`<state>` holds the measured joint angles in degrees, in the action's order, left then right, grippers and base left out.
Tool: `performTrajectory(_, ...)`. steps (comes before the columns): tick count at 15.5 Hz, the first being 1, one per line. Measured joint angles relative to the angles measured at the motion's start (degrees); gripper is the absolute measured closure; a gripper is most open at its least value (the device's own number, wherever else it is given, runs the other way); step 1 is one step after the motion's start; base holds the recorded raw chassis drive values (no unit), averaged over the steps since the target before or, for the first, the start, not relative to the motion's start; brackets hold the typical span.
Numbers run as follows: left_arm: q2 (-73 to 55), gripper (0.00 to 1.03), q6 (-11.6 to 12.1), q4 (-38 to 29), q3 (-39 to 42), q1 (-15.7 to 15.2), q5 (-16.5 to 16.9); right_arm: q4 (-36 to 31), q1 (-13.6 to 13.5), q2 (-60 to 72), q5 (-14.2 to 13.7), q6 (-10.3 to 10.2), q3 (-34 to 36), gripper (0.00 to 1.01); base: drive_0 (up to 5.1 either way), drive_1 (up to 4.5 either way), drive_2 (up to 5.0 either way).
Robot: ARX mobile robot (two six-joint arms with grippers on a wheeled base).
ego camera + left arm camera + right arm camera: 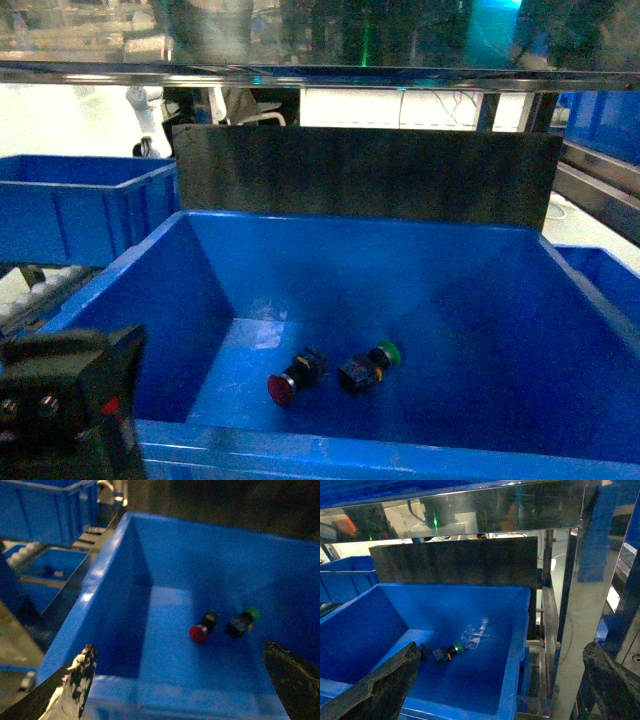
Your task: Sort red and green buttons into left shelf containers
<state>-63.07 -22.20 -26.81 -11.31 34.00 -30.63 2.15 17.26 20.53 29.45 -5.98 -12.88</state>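
Observation:
The red button [288,381] and the green button [368,366] lie on their sides, side by side, on the floor of a large deep blue bin [360,452]. In the left wrist view the red button [200,631] and green button [242,622] lie ahead of my left gripper [180,680], which hovers open and empty over the bin's near rim [95,587]. My right gripper [500,680] is open and empty over the bin's right rim [520,645]. The green button [446,653] shows near its left finger [385,685], which mostly hides the red one.
Another blue bin [75,205] stands on the shelf at the left, with a lower blue tray [55,567] beneath it. A dark board [360,175] rises behind the large bin. Metal rack posts [570,605] and a further blue bin [605,270] are on the right. My left arm's dark body [65,410] fills the lower left corner.

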Motion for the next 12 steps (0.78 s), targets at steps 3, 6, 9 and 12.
performTrajectory(3, 10.54, 0.05, -0.81, 8.46, 1.95, -3.04, 0.24, -0.02, 0.0, 0.0, 0.0, 0.0, 0.0, 0.03, 0.0, 0.0, 0.0)
performTrajectory(6, 25.29, 0.05, -2.34, 23.02, 1.75, -8.74, -0.07, 0.0, 0.0, 0.0, 0.0, 0.0, 0.0, 0.03, 0.0, 0.0, 0.0)
performTrajectory(9, 34.67, 0.05, -5.09, 31.06, -1.36, -10.75, -2.93, 0.0, 0.0, 0.0, 0.0, 0.0, 0.0, 0.03, 0.0, 0.0, 0.0)
performTrajectory(12, 36.44, 0.15, -0.24, 18.36, 2.78, -13.79, 4.7, -7.3, -3.13, -1.75, -7.63, 1.66, 2.21, 0.12, 0.0, 0.0, 0.0)
